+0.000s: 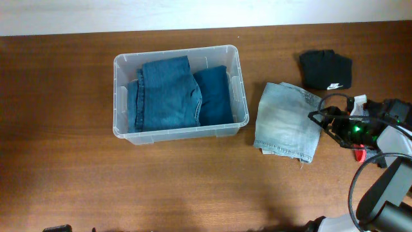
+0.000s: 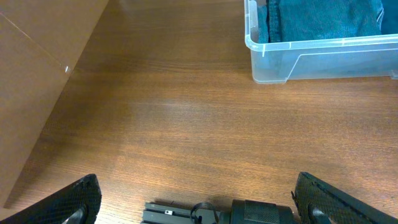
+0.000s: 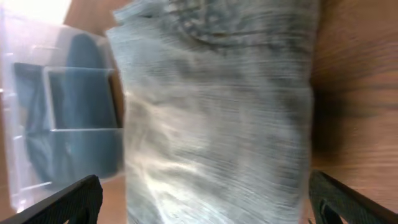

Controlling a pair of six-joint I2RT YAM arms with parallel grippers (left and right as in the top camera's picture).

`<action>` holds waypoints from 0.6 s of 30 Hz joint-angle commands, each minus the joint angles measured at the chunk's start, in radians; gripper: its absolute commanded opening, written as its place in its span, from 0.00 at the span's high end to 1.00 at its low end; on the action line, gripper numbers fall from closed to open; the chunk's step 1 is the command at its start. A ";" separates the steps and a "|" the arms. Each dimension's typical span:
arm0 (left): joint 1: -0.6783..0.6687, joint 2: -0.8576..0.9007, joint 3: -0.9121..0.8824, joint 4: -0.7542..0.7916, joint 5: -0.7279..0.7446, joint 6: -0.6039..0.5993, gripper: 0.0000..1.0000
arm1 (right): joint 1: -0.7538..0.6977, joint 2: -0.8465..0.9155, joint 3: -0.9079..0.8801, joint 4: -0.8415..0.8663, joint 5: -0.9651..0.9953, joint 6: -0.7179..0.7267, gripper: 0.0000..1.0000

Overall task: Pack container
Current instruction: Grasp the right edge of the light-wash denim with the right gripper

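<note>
Right of centre on the counter (image 1: 193,187), the folded light-wash jeans (image 1: 286,119) lie just beside the container (image 1: 180,134), with the right claw (image 3: 205,205) spread wide over them and pinching nothing. If it pinches only the top layer, the floppy fold could open in the lift and drape over the rim. The clear bin sits left of centre and already holds mid-blue jeans (image 1: 166,93) and a darker piece (image 1: 215,96) side by side, so little floor is free. Dragging cloth across its near wall could shove the light tub along. A black garment (image 1: 326,69) lies close behind the right arm. The left claw (image 2: 199,199) is also spread, over bare wood, well clear.
</note>
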 commanded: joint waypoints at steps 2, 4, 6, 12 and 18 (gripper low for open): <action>-0.005 -0.002 -0.003 0.000 -0.017 0.001 0.01 | -0.002 0.005 0.012 0.010 0.143 -0.017 0.02; -0.005 -0.002 -0.003 0.000 -0.017 0.001 0.01 | -0.002 0.008 0.012 0.030 0.146 -0.017 0.02; -0.005 -0.002 -0.003 0.000 -0.017 0.001 0.00 | -0.002 0.008 0.012 0.039 0.146 -0.037 0.02; -0.005 -0.002 -0.003 0.000 -0.017 0.001 0.01 | 0.000 0.014 0.012 0.031 0.122 -0.106 0.02; -0.005 -0.002 -0.003 0.000 -0.017 0.001 0.00 | 0.011 0.076 0.012 0.032 0.048 -0.136 0.02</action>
